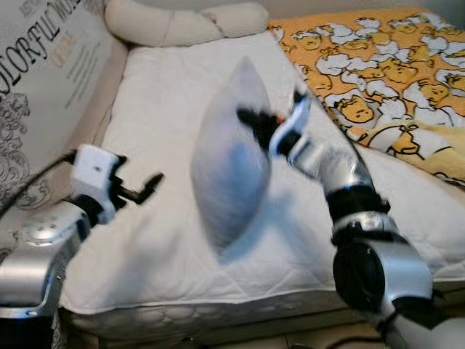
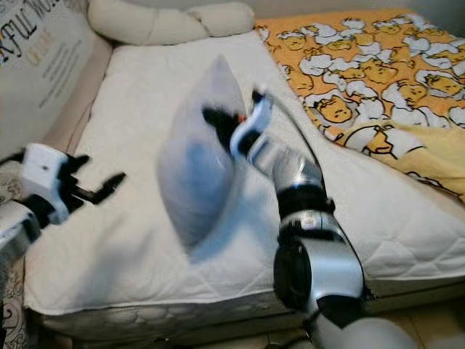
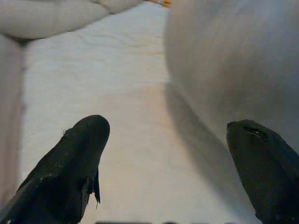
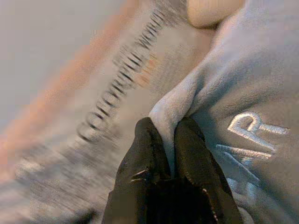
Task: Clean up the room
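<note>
A pale grey-blue pillow (image 1: 227,160) hangs upright above the white mattress (image 1: 167,240), blurred by motion. My right gripper (image 1: 256,121) is shut on the pillow's edge; the right wrist view shows both black fingers (image 4: 154,149) pinching a fold of the fabric (image 4: 219,88) with embroidered letters. My left gripper (image 1: 142,190) is held open over the mattress, to the left of the pillow and apart from it. The pillow (image 3: 233,70) looms just beyond the left gripper's fingers (image 3: 79,154) in the left wrist view.
A long cream bolster (image 1: 182,22) lies along the head of the bed. An orange blanket with cartoon eggs (image 1: 385,65) covers the right side. A printed panel with lettering (image 1: 43,80) stands against the bed's left edge.
</note>
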You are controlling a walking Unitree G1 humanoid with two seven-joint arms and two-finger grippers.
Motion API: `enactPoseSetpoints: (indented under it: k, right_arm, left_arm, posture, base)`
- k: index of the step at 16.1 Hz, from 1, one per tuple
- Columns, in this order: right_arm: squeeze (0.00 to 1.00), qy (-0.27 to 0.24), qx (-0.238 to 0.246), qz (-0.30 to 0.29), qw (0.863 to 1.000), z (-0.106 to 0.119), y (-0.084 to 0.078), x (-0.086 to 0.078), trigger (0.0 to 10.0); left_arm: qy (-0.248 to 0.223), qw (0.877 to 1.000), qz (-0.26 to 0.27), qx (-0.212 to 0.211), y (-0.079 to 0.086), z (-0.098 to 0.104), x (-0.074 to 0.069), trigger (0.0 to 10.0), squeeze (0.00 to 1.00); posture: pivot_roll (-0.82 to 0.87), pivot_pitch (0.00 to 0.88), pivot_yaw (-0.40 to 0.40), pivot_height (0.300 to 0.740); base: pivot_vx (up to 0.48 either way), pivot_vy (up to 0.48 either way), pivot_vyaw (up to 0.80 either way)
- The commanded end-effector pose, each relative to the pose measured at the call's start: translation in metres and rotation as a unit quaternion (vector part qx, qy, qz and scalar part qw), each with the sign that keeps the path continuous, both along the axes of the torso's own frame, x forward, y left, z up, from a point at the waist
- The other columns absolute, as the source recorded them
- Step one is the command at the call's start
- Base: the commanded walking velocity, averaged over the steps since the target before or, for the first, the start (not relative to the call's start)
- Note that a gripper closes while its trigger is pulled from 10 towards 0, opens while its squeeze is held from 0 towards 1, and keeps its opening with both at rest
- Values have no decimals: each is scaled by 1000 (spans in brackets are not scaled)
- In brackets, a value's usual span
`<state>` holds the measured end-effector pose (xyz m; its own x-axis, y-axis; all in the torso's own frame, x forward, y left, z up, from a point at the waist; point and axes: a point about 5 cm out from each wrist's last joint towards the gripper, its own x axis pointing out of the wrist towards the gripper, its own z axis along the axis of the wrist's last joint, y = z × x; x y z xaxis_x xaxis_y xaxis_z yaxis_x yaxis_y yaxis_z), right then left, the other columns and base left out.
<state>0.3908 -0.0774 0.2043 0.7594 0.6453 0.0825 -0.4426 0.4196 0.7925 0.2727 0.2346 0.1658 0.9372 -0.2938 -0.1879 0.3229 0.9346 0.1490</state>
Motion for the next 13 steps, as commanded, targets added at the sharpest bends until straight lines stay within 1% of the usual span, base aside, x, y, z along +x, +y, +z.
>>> enactPoseSetpoints:
  k: [1,2,3,4,5,6,8,9,10,11,12,13]
  right_arm:
    - [0,-24,54,-6,998,22,-6,2,0]
    - [0,-25,71,-3,997,25,-9,1,0]
    - [0,-27,104,4,994,29,-14,-1,0]
    - [0,-30,126,11,991,30,-19,-4,0]
    - [0,-24,131,13,991,20,-25,-8,0]
    - [0,-1,123,12,992,-1,-33,-14,0]
    - [0,67,82,-1,994,-54,-51,-31,0]
    - [0,89,70,-7,994,-70,-57,-37,0]
    - [0,128,33,-19,991,-99,-67,-48,0]
    - [0,159,1,-31,987,-124,-78,-62,0]
    - [0,207,-43,-51,976,-155,-92,-79,0]
    - [0,243,-83,-66,964,-174,-103,-92,0]
  left_arm:
    - [-14,1000,15,2,5,5,1,10000,0]
    - [-15,1000,18,0,6,6,1,10000,0]
    - [-16,1000,21,-2,7,6,0,10000,0]
    - [-17,1000,22,-3,7,6,-1,10000,0]
    - [-16,1000,22,-8,6,5,-1,10000,0]
    - [-15,1000,21,-11,4,3,-2,10000,0]
    - [-13,1000,15,-21,-2,1,-3,10000,0]
    - [-12,1000,13,-26,-5,0,-3,10000,0]
    - [-7,999,4,-33,-11,-4,-2,10000,0]
    - [-2,999,-4,-43,-16,-8,0,10000,0]
    - [4,998,-14,-55,-25,-14,7,10000,0]
    - [10,997,-28,-67,-35,-17,13,10000,0]
  posture:
    - [-72,0,85,740]
    - [-76,0,88,740]
    - [-78,0,89,740]
    - [-81,0,92,740]
    - [-81,0,88,740]
    - [-81,0,88,740]
    - [-79,0,81,740]
    - [-78,0,79,740]
    - [-78,0,79,740]
    - [-82,0,75,740]
    - [-80,0,68,740]
    - [-80,0,67,740]
  base:
    - [0,0,0]
    - [0,0,0]
    - [0,0,0]
    - [0,0,0]
    - [0,0,0]
    - [0,0,0]
    - [0,0,0]
    - [0,0,0]
    - [0,0,0]
    - [0,0,0]
    - [0,0,0]
    - [0,0,0]
